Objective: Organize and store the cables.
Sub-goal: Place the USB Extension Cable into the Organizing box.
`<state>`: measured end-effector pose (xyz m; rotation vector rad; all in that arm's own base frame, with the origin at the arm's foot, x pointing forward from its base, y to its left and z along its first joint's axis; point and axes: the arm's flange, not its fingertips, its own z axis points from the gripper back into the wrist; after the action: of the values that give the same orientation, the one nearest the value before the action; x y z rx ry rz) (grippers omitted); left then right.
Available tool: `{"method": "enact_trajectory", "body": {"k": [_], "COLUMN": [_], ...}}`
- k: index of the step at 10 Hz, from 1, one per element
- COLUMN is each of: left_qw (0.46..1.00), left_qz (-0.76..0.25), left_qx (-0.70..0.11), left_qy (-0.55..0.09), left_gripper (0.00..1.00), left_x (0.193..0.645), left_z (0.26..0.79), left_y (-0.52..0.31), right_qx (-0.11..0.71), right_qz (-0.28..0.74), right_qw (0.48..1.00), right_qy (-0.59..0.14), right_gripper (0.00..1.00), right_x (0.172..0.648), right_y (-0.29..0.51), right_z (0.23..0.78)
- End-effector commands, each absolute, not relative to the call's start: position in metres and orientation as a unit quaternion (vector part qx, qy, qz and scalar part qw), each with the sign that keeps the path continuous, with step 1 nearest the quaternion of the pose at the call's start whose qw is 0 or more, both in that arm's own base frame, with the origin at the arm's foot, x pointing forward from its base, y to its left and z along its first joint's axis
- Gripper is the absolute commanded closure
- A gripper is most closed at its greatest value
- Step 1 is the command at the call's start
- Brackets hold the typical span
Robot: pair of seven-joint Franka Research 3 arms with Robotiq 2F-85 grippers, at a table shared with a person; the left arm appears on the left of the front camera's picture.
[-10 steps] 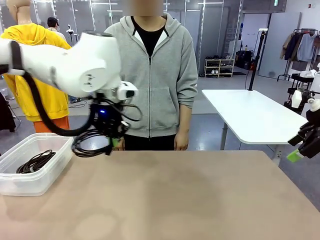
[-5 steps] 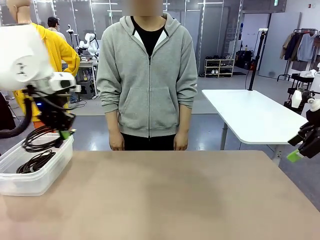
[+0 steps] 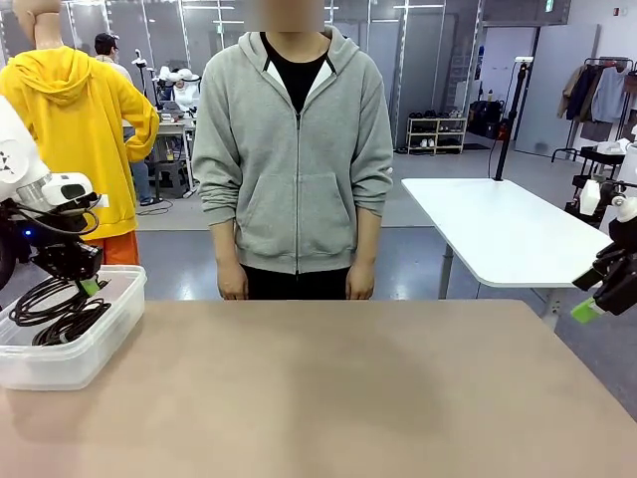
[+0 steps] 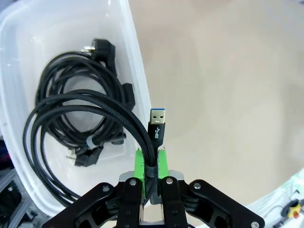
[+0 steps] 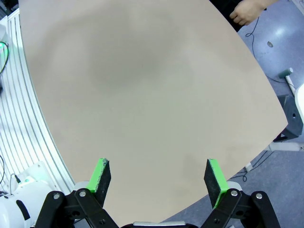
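Observation:
My left gripper (image 3: 88, 286) (image 4: 151, 163) is shut on a coiled black cable (image 3: 38, 298) (image 4: 85, 109) and holds it over the clear plastic bin (image 3: 95, 344) (image 4: 135, 71) at the table's left edge. The held cable's USB plug (image 4: 157, 124) sticks up past the green pads. Another black cable coil (image 3: 70, 324) (image 4: 71, 85) with a round mains plug lies on the bin's floor. My right gripper (image 3: 589, 304) (image 5: 157, 175) stands open off the table's right side, with only bare tabletop seen between its fingers.
A person in a grey hoodie (image 3: 295, 149) stands at the far edge, hands (image 3: 231, 287) down at the sides. The tan tabletop (image 3: 348, 388) is bare. A white table (image 3: 498, 224) stands behind on the right.
My left arm has swung left from the table's far middle to over the bin, carrying the coiled cable, and lowered it toward the bin. The right arm has not moved.

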<state>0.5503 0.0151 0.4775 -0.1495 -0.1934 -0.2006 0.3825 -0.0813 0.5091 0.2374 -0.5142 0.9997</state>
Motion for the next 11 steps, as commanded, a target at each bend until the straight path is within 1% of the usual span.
{"method": "enact_trajectory", "body": {"k": [1, 3, 5, 6, 7, 10, 11], "left_qw": [0.982, 0.986, 0.99, 0.989, 0.989, 0.989, 0.99], "left_qz": [-0.119, -0.096, -0.069, -0.052, -0.041, -0.023, -0.02], "left_qx": [-0.122, -0.113, -0.108, -0.124, -0.125, -0.127, -0.123], "left_qy": [-0.084, -0.075, -0.062, -0.059, -0.061, -0.064, -0.065], "left_gripper": [0.88, 0.88, 0.88, 0.79, 0.67, 0.1, 0.0], "left_x": [0.573, 0.587, 0.59, 0.594, 0.597, 0.598, 0.597], "left_z": [0.481, 0.468, 0.459, 0.455, 0.452, 0.449, 0.45], "left_y": [0.03, 0.046, 0.05, 0.052, 0.052, 0.045, 0.042], "right_qx": [0.11, 0.11, 0.11, 0.11, 0.11, 0.11, 0.11], "right_qz": [0.468, 0.468, 0.468, 0.468, 0.468, 0.468, 0.468], "right_qw": [0.845, 0.845, 0.845, 0.845, 0.845, 0.845, 0.845], "right_qy": [-0.234, -0.234, -0.234, -0.234, -0.234, -0.234, -0.234], "right_gripper": [0.0, 0.0, 0.0, 0.0, 0.0, 0.0, 0.0], "right_x": [0.384, 0.384, 0.384, 0.384, 0.384, 0.384, 0.384], "right_y": [-0.079, -0.079, -0.079, -0.079, -0.079, -0.079, -0.079], "right_z": [0.512, 0.512, 0.512, 0.512, 0.512, 0.512, 0.512]}}
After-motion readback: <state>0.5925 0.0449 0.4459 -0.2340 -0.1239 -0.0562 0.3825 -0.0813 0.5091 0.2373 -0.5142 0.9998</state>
